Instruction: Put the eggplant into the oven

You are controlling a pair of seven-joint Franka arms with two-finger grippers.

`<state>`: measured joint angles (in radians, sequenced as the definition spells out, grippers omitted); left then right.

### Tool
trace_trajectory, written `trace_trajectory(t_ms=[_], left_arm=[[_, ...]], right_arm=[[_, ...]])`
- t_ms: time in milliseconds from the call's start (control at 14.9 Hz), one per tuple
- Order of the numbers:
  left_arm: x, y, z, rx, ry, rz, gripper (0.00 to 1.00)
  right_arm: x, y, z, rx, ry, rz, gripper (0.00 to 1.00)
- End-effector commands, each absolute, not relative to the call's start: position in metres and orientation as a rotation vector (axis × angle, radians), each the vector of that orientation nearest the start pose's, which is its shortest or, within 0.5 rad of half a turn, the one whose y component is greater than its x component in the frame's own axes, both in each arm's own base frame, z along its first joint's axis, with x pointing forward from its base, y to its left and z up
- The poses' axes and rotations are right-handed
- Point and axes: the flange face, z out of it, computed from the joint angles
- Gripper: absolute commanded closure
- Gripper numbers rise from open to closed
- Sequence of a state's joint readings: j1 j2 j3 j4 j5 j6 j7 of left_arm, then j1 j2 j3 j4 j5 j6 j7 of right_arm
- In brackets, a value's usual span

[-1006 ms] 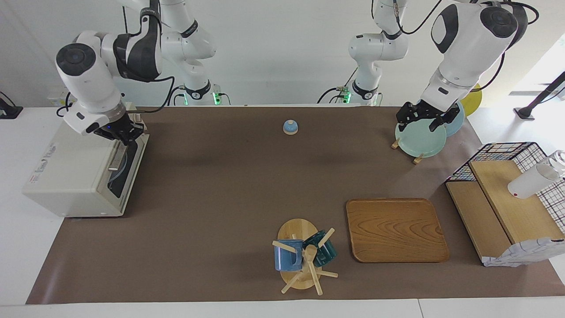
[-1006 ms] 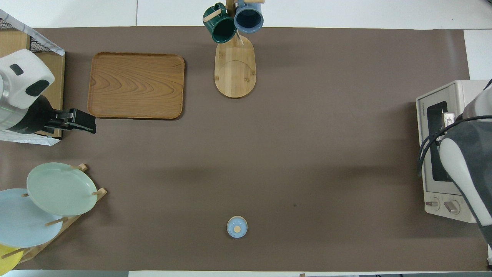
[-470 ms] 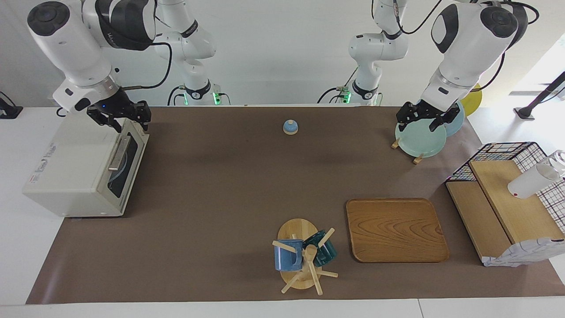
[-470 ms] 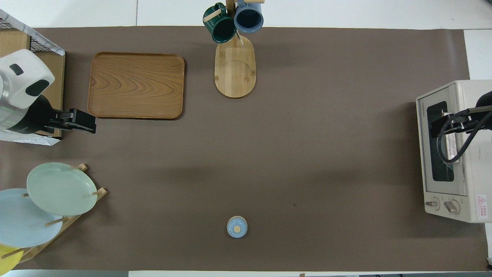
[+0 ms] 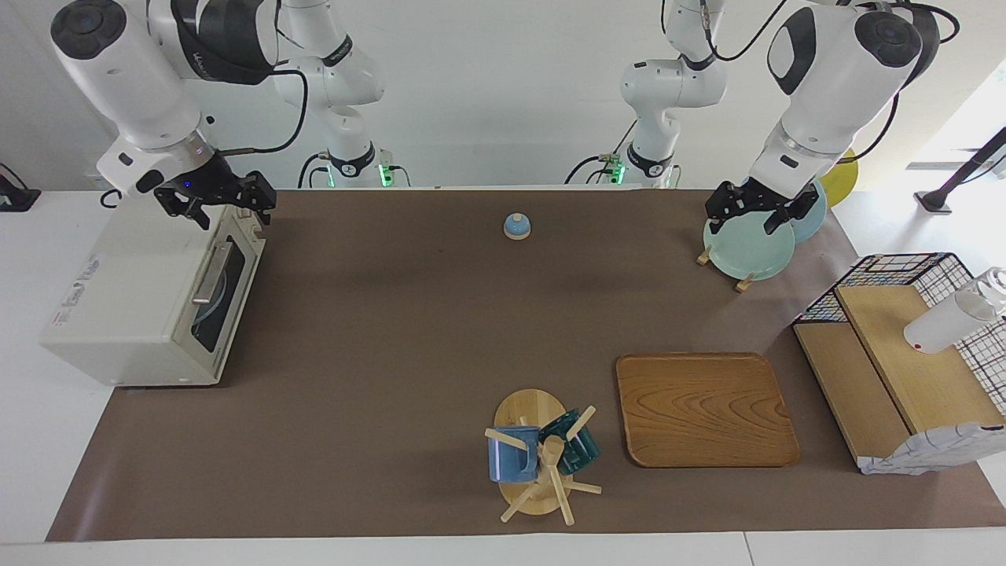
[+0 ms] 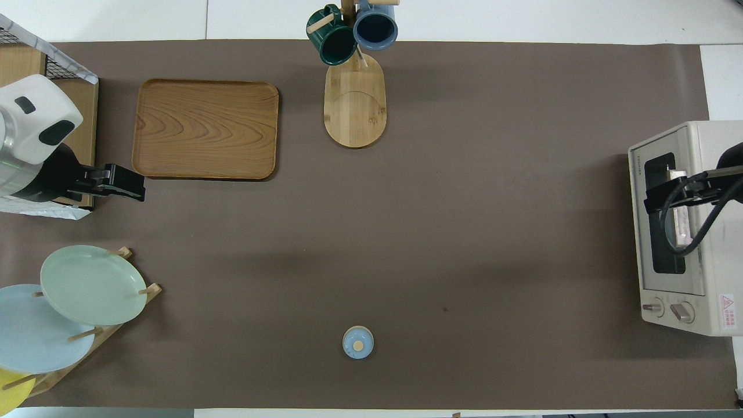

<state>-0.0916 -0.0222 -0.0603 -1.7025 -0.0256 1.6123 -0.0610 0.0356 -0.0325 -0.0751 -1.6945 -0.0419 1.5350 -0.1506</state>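
Note:
The cream-white oven (image 5: 134,306) stands at the right arm's end of the table, and it also shows in the overhead view (image 6: 714,139). Its dark glass door (image 5: 220,292) is shut, with the bar handle (image 5: 211,275) across it. No eggplant shows in either view. My right gripper (image 5: 224,206) is open and empty, raised over the oven's top front edge, and shows in the overhead view (image 6: 655,200) above the door. My left gripper (image 5: 753,214) is open and empty and waits in the air by the plate rack (image 5: 743,250).
A small blue bell (image 5: 516,226) sits near the robots at mid-table. A wooden tray (image 5: 705,409) and a mug tree (image 5: 542,460) with two mugs stand farther out. A wire basket with wooden shelves (image 5: 904,354) is at the left arm's end.
My right gripper has risen from the oven door's handle to above the oven's top edge. The door stays shut. The left arm has not moved.

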Motion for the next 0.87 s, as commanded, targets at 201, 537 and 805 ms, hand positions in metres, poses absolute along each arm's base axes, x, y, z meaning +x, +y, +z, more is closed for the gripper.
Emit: trace_trajectory(t_ms=[201,537,805], left_arm=[[0.534,-0.082,0.581,-3.156,0.139,0.106,0.00],[0.534,-0.083,0.581,-3.156,0.142,0.106,0.00],[0.534,-0.083,0.581,-3.157,0.142,0.103,0.00]], right_arm=[[0.530,-0.027,0.584,-3.139,-0.162,0.113,0.00],[0.534,-0.023,0.580,-3.158,-0.174,0.160,0.00],[0.521,-0.027,0.586,-3.152,-0.157,0.140,0.00]])
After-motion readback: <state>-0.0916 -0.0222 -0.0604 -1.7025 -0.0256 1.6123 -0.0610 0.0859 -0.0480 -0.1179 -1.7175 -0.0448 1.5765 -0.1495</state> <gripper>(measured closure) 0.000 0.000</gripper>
